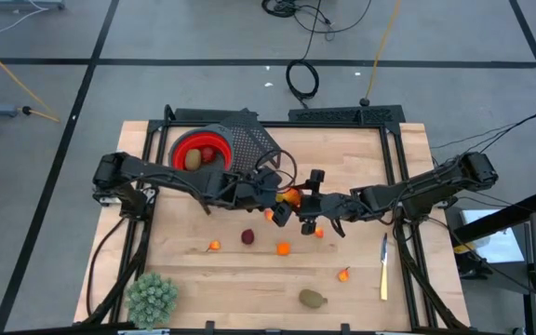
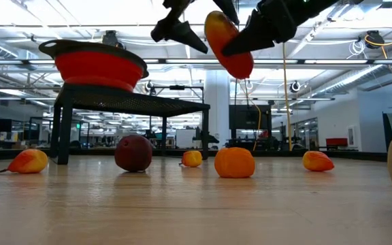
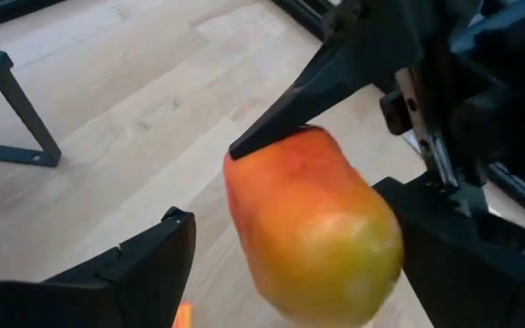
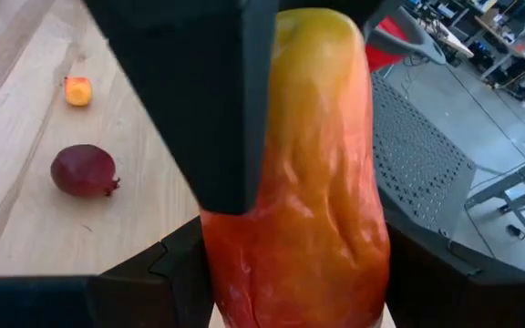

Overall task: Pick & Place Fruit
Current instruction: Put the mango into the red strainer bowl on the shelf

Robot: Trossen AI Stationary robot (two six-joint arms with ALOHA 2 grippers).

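Red bowl [image 1: 203,149] on its dark stand [image 1: 249,140] already holds a brownish oval [image 1: 194,159] and something red, so you have a little of the job done. Most is left: on the table [image 1: 361,167] you still have a dark red ball [image 1: 247,237], small orange bits [image 1: 283,248] around it, one more at the right [image 1: 344,274], and a second oval [image 1: 313,298] near the front edge.

Your long red-orange-yellow piece [image 2: 229,44] hangs in the air at mid-table. The right gripper [image 1: 313,212] is clamped on it, a finger on each side in its wrist view. The left gripper [image 1: 270,197] stands spread around it, the fruit between its fingers, gripping nothing. I judge this a hand-over between arms, with the bowl drop yet to come.

You will find no brand, label or readable writing anywhere.
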